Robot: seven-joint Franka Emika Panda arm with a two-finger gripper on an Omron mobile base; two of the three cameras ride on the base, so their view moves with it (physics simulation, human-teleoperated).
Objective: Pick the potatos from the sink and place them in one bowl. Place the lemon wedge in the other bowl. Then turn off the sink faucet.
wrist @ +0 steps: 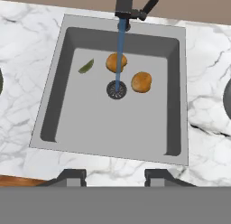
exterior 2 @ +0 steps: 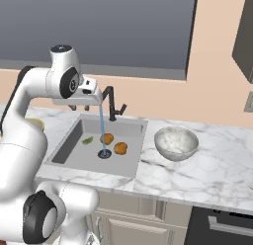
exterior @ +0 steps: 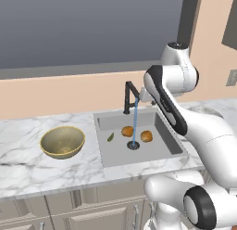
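Fingers [wrist: 71,175] spread wide and empty, gripper [wrist: 115,177] hanging high over the sink [wrist: 108,133]. Down in the basin, two potatoes [wrist: 116,62] [wrist: 141,81] and the lemon wedge [wrist: 85,66] sit near the drain [wrist: 116,89], water running from the faucet [wrist: 128,8].

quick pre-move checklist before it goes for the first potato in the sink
1. Both potatoes are in the sink: one behind the drain, the other to its right: ok.
2. Nothing lies on either potato: ok.
3. Gripper open and empty, high above the sink's near edge: ok.
4. Silver bowl upright on the counter right of the sink, nothing seen in it: ok.
5. Lemon wedge lies apart from both potatoes: ok.
6. Faucet off: not ok, water runs onto the drain, passing in front of the rear potato.
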